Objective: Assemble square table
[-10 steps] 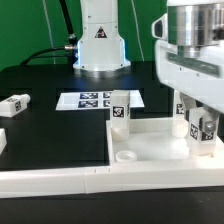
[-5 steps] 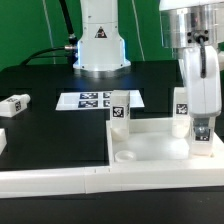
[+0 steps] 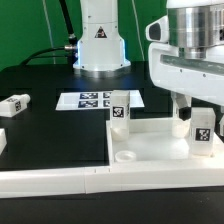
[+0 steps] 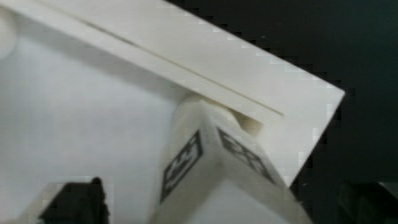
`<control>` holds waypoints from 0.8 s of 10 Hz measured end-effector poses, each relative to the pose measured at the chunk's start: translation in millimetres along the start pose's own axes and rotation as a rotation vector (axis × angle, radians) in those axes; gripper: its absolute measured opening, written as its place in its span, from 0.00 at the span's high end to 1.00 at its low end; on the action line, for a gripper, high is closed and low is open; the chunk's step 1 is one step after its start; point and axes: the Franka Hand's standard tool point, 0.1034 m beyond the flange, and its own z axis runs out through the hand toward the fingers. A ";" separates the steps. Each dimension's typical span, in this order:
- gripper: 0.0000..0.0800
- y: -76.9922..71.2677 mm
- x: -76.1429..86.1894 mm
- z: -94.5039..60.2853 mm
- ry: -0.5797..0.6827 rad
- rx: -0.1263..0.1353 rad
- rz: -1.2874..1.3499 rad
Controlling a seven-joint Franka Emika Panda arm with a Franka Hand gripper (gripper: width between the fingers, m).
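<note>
We see our claw (image 4: 228, 203) wide open and holding nothing, with one finger on each side of a leg (image 3: 203, 128) but not touching it. The leg stands up straight in a near corner hole of the table top (image 3: 150, 150), on the exterior view's right. We think the hole keeps it standing by itself.

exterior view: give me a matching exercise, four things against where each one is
1 marker board
2 loose leg block
3 tabletop
4 leg block between the fingers

a on its side, exterior view's left
b flat before the robot base
c exterior view's lower right
d upright in the tabletop's corner

Pairs: 1-b, 2-a, 3-c, 4-d
</note>
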 end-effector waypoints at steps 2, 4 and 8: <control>0.19 -0.8 0.0 -1.1 0.021 -0.023 -0.297; 0.19 -5.4 1.6 -2.8 0.044 -0.019 -0.628; 0.35 -5.1 1.4 -2.6 0.044 -0.016 -0.511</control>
